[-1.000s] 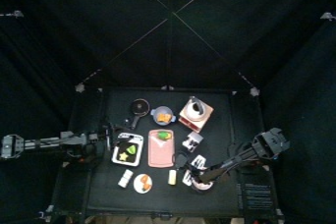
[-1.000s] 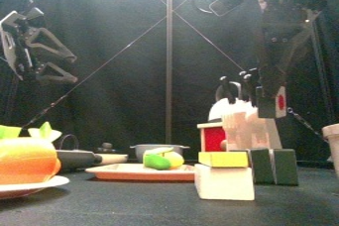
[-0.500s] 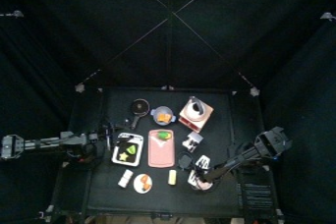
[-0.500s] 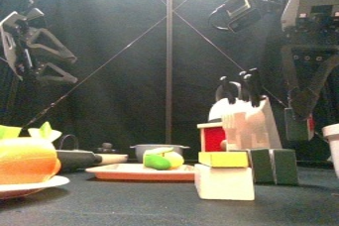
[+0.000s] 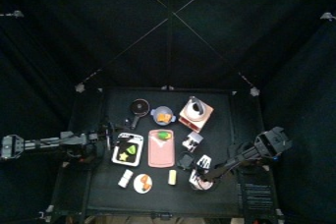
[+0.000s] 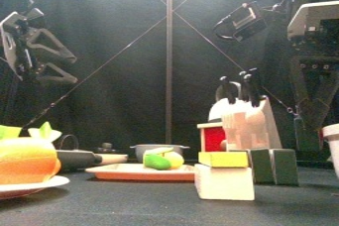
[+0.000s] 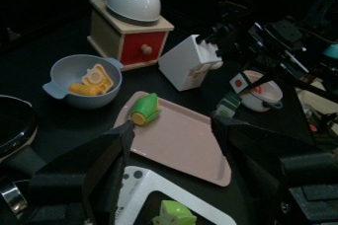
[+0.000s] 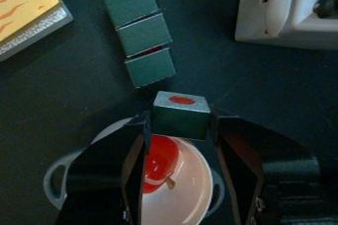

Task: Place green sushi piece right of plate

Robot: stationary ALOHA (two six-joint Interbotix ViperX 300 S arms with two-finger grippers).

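Note:
My right gripper point(image 8: 183, 120) is shut on a dark green sushi piece point(image 8: 183, 111) with a red centre and holds it above a white bowl point(image 8: 169, 175) with something red inside. In the top view the right gripper point(image 5: 203, 177) is at the table's front right. In the front view it point(image 6: 315, 83) hangs high at the right. A white plate point(image 6: 38, 186) with orange food stands at the front left and also shows in the top view point(image 5: 143, 183). My left gripper point(image 7: 176, 135) is open and rests at the table's left point(image 5: 94, 147).
Three more green pieces point(image 8: 142, 34) lie in a row beside a yellow block point(image 8: 30, 8). A pink tray point(image 5: 161, 153) holds a green and yellow piece point(image 7: 145, 108). A white knife block point(image 6: 249, 121), a wooden box with a red drawer and a blue bowl point(image 7: 82, 77) stand behind.
My right gripper has moved towards the table's front right with the green piece in it. The left arm has not moved.

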